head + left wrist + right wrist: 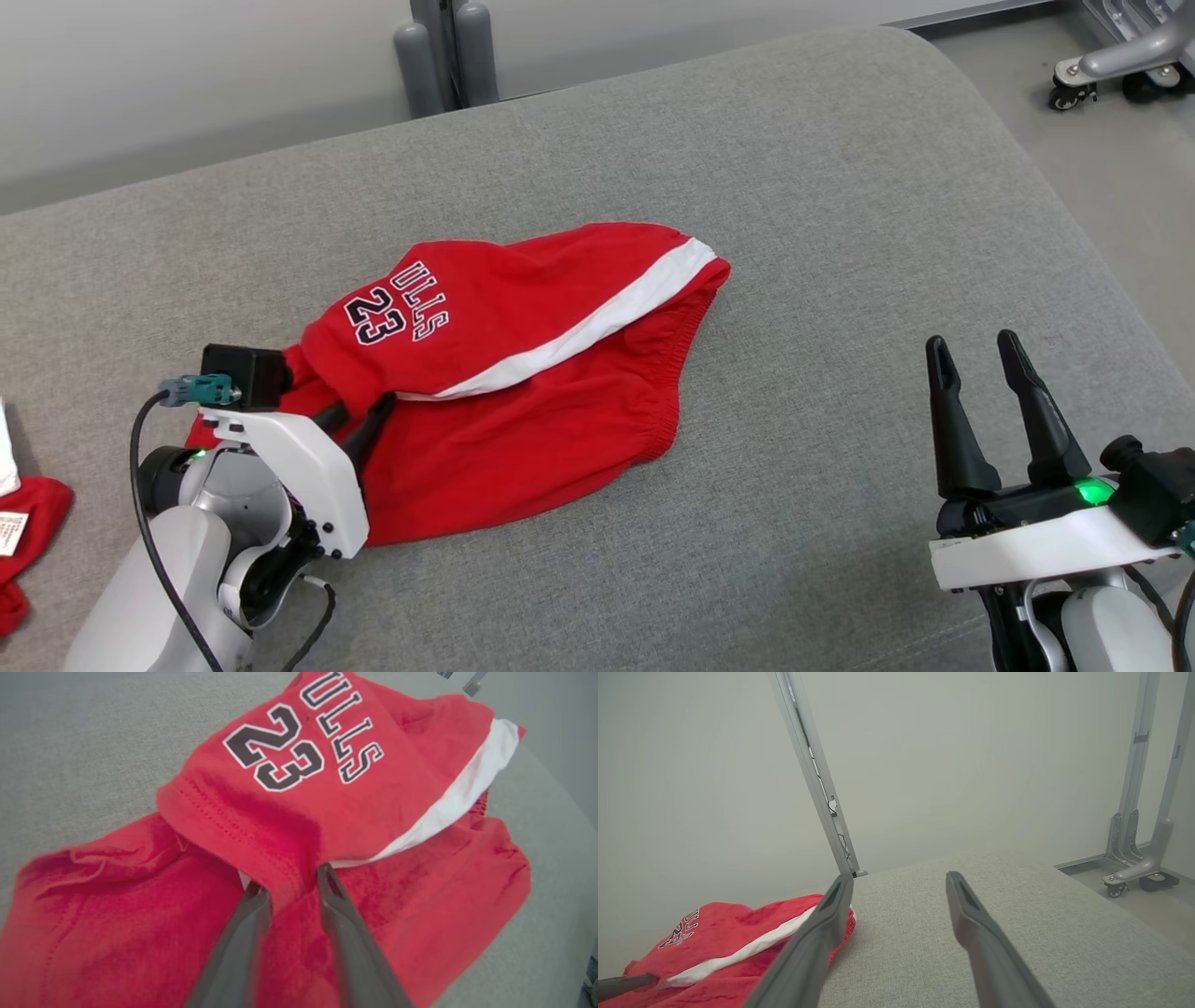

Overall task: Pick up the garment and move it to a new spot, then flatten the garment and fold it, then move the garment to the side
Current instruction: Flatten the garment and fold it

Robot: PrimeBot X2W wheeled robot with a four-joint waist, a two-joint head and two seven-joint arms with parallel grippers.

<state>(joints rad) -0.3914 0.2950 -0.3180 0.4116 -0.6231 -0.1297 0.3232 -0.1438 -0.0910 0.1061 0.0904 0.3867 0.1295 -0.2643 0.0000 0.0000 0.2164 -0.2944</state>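
garment (523, 392) hem between left tool (290, 879) jaws

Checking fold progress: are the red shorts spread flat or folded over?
Folded over: the red shorts have the printed half lying atop the lower layer, rumpled.

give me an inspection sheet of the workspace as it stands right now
surface: grey fabric surface, rounded far corner, bare to the right of the garment
job's things: red shorts with a white stripe and a "23" print, rumpled, one leg lying over the other, not yet flat
clutter: red and white cloth at the left edge, apart from the shorts
grippers: left gripper at the shorts, its fingers on either side of a hem fold, grip cannot be told; right gripper open over bare surface, clear of the shorts
cables: black cable looping beside the left wrist
surroundings: pale wall, grey posts behind the surface, wheeled metal frame on the floor to the far right
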